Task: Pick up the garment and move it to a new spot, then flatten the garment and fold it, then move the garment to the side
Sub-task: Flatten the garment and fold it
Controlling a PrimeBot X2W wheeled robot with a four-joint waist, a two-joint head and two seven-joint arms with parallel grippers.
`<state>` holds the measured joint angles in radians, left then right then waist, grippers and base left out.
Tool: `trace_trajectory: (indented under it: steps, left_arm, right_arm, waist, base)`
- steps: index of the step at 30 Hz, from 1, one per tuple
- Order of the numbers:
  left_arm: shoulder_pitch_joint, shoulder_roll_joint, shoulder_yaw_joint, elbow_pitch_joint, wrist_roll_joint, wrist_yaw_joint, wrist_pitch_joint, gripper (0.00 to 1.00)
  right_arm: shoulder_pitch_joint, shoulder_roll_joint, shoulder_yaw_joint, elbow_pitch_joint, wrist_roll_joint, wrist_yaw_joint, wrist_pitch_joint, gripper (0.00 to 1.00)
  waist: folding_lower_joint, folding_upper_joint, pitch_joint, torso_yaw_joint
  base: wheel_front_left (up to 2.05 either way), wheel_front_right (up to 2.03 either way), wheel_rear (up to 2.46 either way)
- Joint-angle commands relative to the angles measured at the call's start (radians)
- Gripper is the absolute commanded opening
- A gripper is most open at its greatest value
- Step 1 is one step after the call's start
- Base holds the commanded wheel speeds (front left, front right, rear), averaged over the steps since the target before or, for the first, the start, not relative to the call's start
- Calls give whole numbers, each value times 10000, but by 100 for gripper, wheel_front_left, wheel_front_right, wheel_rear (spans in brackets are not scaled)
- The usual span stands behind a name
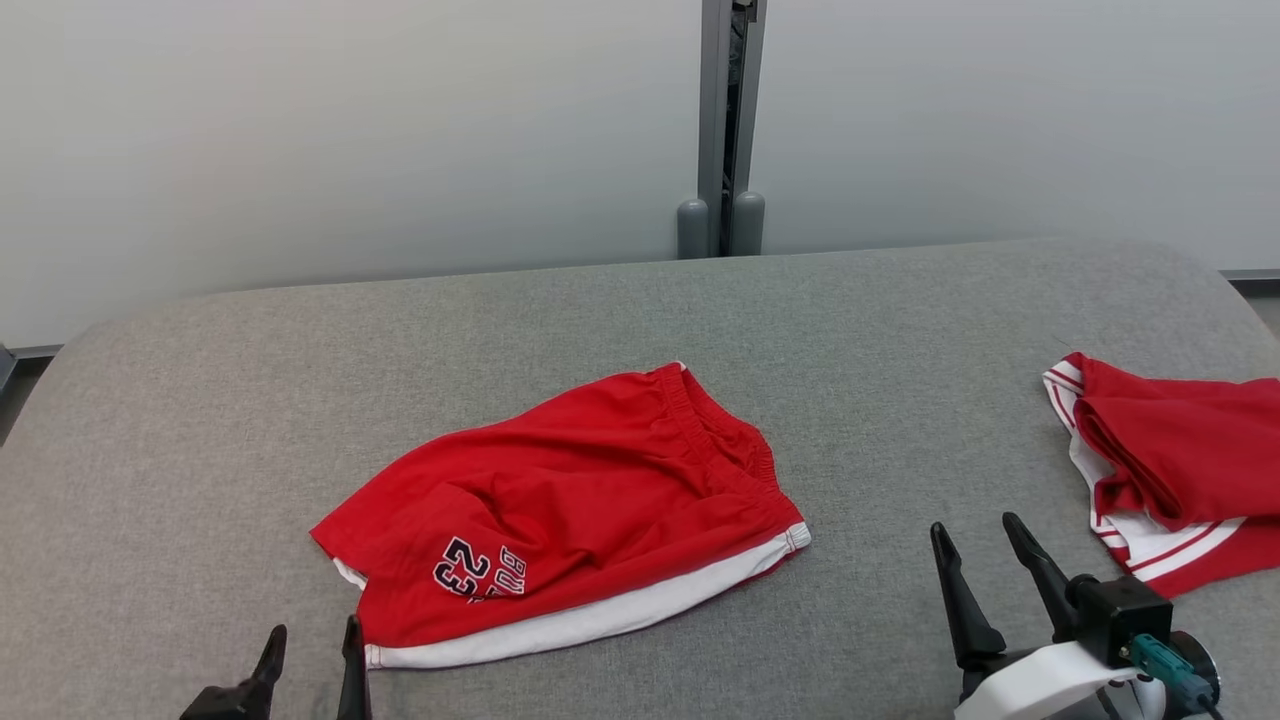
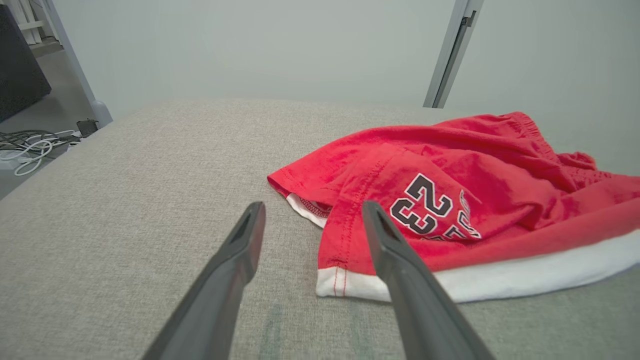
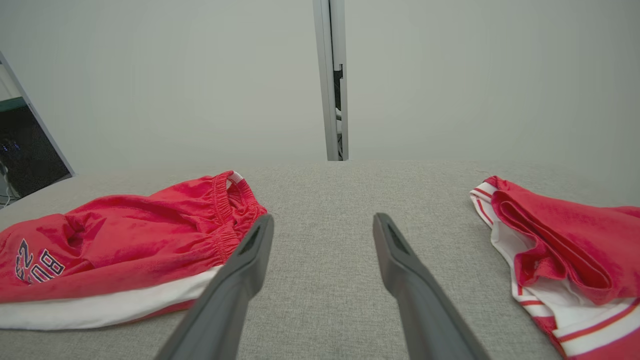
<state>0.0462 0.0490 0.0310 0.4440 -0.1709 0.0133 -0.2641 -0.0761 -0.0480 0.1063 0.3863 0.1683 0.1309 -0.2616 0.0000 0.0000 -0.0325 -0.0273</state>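
Note:
The garment [image 1: 570, 510] is a pair of red shorts with a white side stripe and a dark "23" print, lying folded over on the grey table, left of centre. In the left wrist view the garment [image 2: 450, 200] lies just ahead and to the right. My left gripper [image 1: 310, 645] stands open at its near left corner, nothing between the fingers; the same left gripper [image 2: 312, 210] hovers over bare cloth beside the hem. My right gripper [image 1: 975, 535] is open and empty, over the table to the right of the garment [image 3: 125, 240]. The right gripper [image 3: 322, 222] points at bare table.
A second red garment with white and red striped trim [image 1: 1170, 470] lies bunched at the table's right edge, also seen as the striped garment [image 3: 565, 255]. The grey padded table [image 1: 600, 320] ends at a pale wall with a grey post [image 1: 722, 130]. Cables [image 2: 30, 145] lie on the floor left.

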Motion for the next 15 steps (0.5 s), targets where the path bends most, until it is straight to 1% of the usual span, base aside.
trace_trajectory:
  steps: [1,8,11,15]
  left_arm:
    - [48,40,-74,-24,-143,-53,1,100]
    - [-98,38,-645,605,-654,-430,1,100]
    - [-220,41,-807,814,-844,-358,1,100]
    - [-456,44,-960,917,-972,-371,-1,100]
  right_arm:
    - [39,-58,53,30,-6,-4,-45,100]
    - [-212,-58,457,490,-24,-4,-47,100]
    - [-325,-59,627,680,-35,-4,-45,100]
    - [-612,-56,877,855,-60,-4,-45,100]
  waist:
    - [0,0,32,33]
    - [0,0,348,121]
    - [0,0,517,151]
    - [0,0,878,217]
  base:
    - [0,0,0]
    - [0,0,0]
    - [0,0,0]
    - [0,0,0]
